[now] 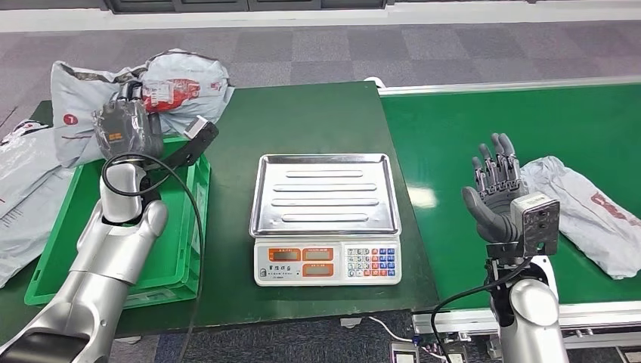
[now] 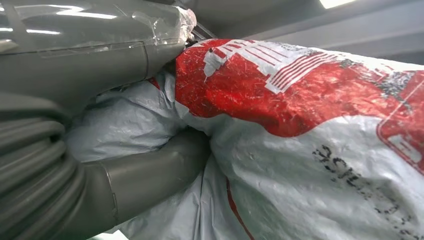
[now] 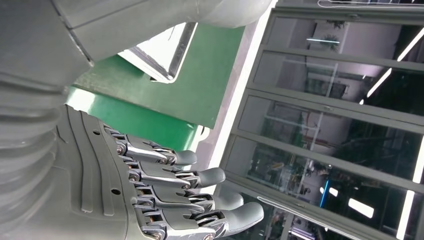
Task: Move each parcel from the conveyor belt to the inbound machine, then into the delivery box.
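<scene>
So the left hand [image 1: 126, 128] is raised over the far end of the green plastic crate [image 1: 185, 261], and a grey poly-mailer parcel [image 1: 178, 87] with red print is gripped in it. In the left wrist view the thick grey thumb [image 2: 150, 175] is seen pressed into the crinkly, shiny plastic film of that held parcel [image 2: 310, 150], with the fingers wrapped over the top. The bag is bunched up and lumpy, and its length is spread roughly sideways across the far-left corner of the dark green tabletop [image 1: 302, 121]. More grey bags [image 1: 23, 181] are piled just left of the crate.

The right hand [image 1: 495, 185] is held upright over the bright green conveyor belt [image 1: 469, 128], palm side turned toward the belt, fingers spread and nothing held. A second parcel [image 1: 586, 208] is lying flat on the belt just beside it to the right, long axis running diagonally from the far side toward the near right edge, same wrinkled grey film with a bit of red.

Between the two arms, a weighing scale [image 1: 326, 219] with a ribbed stainless tray and a keypad front is sat on the tabletop. Grey carpet tiles [image 1: 340, 49] are seen beyond.
</scene>
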You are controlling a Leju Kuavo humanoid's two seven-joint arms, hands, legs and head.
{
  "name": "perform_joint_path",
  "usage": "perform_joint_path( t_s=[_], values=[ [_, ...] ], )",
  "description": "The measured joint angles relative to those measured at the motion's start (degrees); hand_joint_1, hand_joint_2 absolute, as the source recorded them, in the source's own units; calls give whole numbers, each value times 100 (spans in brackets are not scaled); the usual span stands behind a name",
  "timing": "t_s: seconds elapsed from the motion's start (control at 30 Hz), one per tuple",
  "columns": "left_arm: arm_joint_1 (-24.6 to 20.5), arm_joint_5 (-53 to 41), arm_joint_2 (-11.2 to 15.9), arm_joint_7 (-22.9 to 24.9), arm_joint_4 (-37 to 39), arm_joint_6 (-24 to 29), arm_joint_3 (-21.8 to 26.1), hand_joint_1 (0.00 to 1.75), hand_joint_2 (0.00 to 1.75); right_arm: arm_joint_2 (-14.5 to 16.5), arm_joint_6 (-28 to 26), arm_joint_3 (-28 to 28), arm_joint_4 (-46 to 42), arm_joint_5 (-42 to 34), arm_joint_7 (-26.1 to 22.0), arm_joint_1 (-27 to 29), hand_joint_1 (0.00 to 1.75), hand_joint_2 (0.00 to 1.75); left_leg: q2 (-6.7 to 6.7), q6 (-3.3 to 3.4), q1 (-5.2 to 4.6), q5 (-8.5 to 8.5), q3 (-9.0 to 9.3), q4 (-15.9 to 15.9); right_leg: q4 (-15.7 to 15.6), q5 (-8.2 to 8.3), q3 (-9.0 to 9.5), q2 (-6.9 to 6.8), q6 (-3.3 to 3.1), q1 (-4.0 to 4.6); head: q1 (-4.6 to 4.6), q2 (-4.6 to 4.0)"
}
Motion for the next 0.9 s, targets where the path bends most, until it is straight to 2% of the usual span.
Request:
perform_joint_path(
  t_s=[0.2, 0.6, 0.77, 0.87, 0.9],
  values=[
    [-37, -73, 58, 27, 501, 32, 236, 175, 175, 0, -23, 7, 3, -3, 4, 0, 0, 175, -5, -1, -1, 0, -7, 0, -1, 0, -2, -4, 0, -1, -1, 0],
    [-78, -124, 65, 55, 791, 42, 327, 175, 175, 0, -24, 9, 3, -7, 5, 0, 0, 175, -4, -1, 0, -1, -7, 0, -1, 0, -4, -4, 0, 0, -1, 0],
    [-11, -439, 169, 536, 853, -13, 466, 175, 175, 0, -59, 9, 3, -49, 5, 24, 0, 175, 0, -2, 0, -1, -8, 0, 0, 0, -7, 4, 0, 0, -1, 0],
    [141, -574, 208, 612, 881, -280, 643, 175, 175, 0, -72, 9, 11, -64, 5, 47, 0, 175, 2, -2, 0, -1, -10, 0, -1, -1, -13, 4, -1, 0, -2, 0],
    [205, -621, 200, 606, 870, -414, 690, 131, 175, 0, -67, 9, 19, -66, 5, 48, 0, 175, 1, -2, 0, -1, -11, 0, -1, -1, -15, 3, -1, 0, -2, 0]
  ],
)
